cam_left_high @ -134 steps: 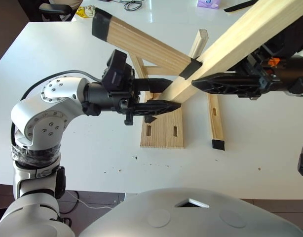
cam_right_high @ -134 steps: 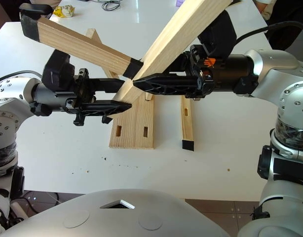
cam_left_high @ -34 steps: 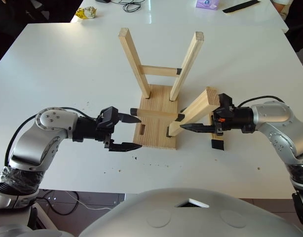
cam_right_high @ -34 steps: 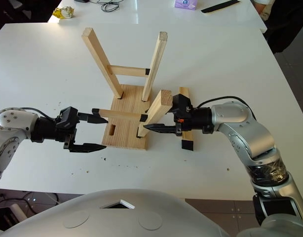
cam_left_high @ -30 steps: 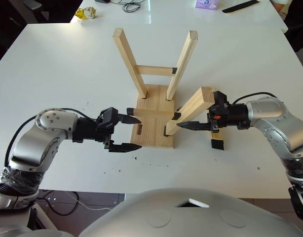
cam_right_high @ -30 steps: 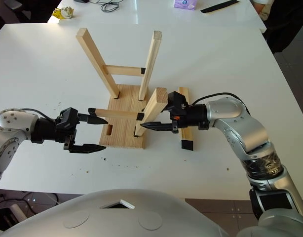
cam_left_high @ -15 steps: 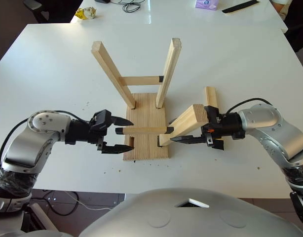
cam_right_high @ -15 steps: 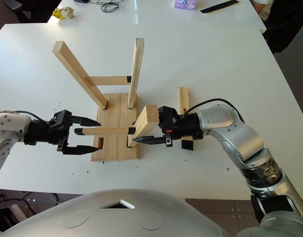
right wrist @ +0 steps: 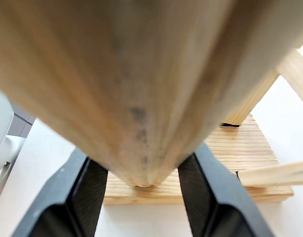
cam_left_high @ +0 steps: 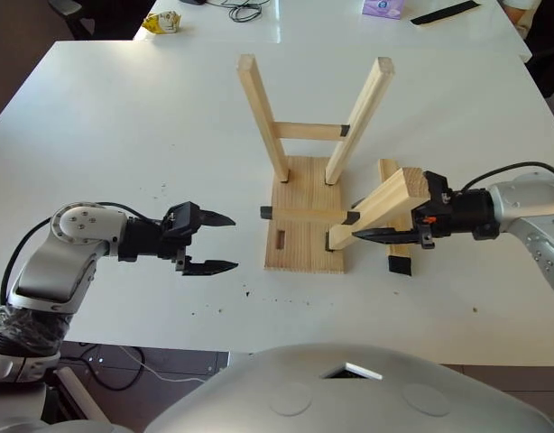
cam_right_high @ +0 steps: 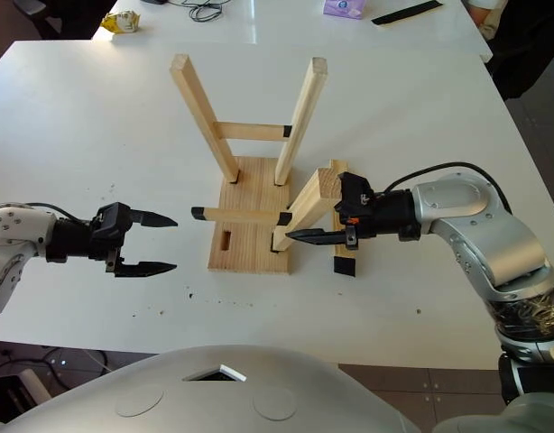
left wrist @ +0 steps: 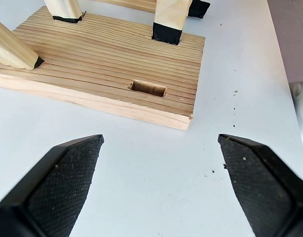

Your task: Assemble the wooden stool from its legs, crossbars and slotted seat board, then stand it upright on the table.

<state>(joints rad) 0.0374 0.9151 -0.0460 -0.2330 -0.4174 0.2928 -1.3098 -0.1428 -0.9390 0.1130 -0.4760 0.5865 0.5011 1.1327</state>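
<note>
The slotted seat board (cam_left_high: 304, 194) lies flat on the white table (cam_left_high: 124, 117). Two legs (cam_left_high: 263, 117) joined by a crossbar (cam_left_high: 309, 131) stand upright in its far slots. My right gripper (cam_left_high: 358, 234) is shut on a third leg (cam_left_high: 385, 200), which leans with its black-tipped foot at the board's near right slot. A crossbar (cam_left_high: 304, 215) fixed to that leg points left, its end free. My left gripper (cam_left_high: 230, 242) is open, level with the board's near left corner and a little to its left. One near slot (left wrist: 148, 88) is empty.
Another wooden piece (cam_left_high: 388, 170) with a black end (cam_left_high: 399, 266) lies on the table just right of the board, under my right arm. A yellow wrapper (cam_left_high: 164, 20), cables and a purple box (cam_left_high: 383, 7) sit at the far edge. Dark crumbs (cam_left_high: 245, 290) dot the near table.
The board has slid to the right. My left gripper, which had the crossbar's free end between its open fingers, has barely moved but is apart from it. The right gripper still holds the leaning leg.
</note>
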